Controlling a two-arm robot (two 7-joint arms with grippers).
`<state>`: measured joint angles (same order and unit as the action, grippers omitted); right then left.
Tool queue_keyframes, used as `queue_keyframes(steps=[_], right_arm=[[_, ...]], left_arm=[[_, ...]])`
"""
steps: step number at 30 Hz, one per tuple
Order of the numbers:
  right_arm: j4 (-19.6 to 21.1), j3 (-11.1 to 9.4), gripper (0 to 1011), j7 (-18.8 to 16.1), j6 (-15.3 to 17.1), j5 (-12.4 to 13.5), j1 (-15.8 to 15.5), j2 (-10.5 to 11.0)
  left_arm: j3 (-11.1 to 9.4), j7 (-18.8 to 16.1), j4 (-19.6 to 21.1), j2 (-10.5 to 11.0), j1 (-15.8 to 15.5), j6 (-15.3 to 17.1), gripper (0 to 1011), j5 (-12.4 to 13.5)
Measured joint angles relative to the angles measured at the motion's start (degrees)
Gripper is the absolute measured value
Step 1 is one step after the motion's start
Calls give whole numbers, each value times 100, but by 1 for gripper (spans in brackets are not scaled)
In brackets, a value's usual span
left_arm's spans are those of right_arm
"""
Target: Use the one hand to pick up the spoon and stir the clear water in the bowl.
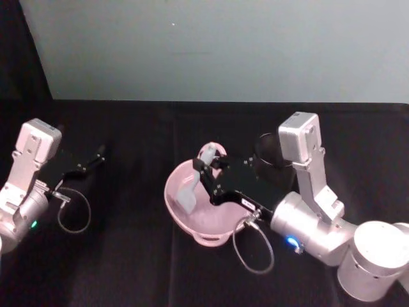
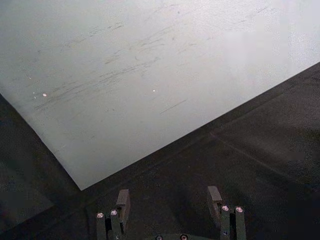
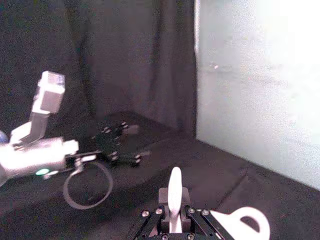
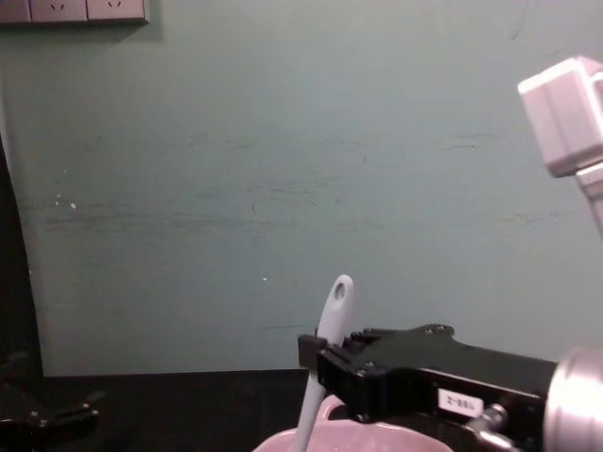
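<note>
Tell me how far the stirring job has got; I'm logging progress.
Done: the right end effector has the spoon gripped. In hand: its tip sits inside the bowl. Under way: the stirring strokes themselves. The left end effector sits open, off to the side.

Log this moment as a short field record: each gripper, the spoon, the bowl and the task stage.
right gripper: shut on the spoon, held over the bowl
spoon: near upright, handle tip with the hole on top, lower end down inside the bowl
bowl: pink, standing on the table
left gripper: open, holding nothing, parked over the table on the left
task stage: spoon picked up and in the bowl; the water itself cannot be made out
</note>
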<state>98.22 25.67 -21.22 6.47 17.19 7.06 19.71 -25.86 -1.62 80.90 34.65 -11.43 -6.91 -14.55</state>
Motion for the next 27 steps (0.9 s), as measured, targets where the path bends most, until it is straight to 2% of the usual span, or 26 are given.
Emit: queue_keyframes(steps=[4, 8, 12, 21, 27], right_arm=[[-230, 15, 120, 238, -209, -199, 93, -182], [-475, -59, 120, 487, -403, -420, 161, -383], [-618, -159, 120, 642, -473, -564, 181, -484], [-410, -404, 120, 759, -454, -792, -27, -397], [-25, -563, 120, 688, -188, -833, -319, -245]], left_arm=[[0, 0, 0, 0, 0, 0, 1011, 0], [0, 0, 0, 0, 0, 0, 1011, 0], [0, 0, 0, 0, 0, 0, 1011, 0], [0, 0, 0, 0, 0, 0, 1011, 0], [0, 0, 0, 0, 0, 0, 1011, 0]])
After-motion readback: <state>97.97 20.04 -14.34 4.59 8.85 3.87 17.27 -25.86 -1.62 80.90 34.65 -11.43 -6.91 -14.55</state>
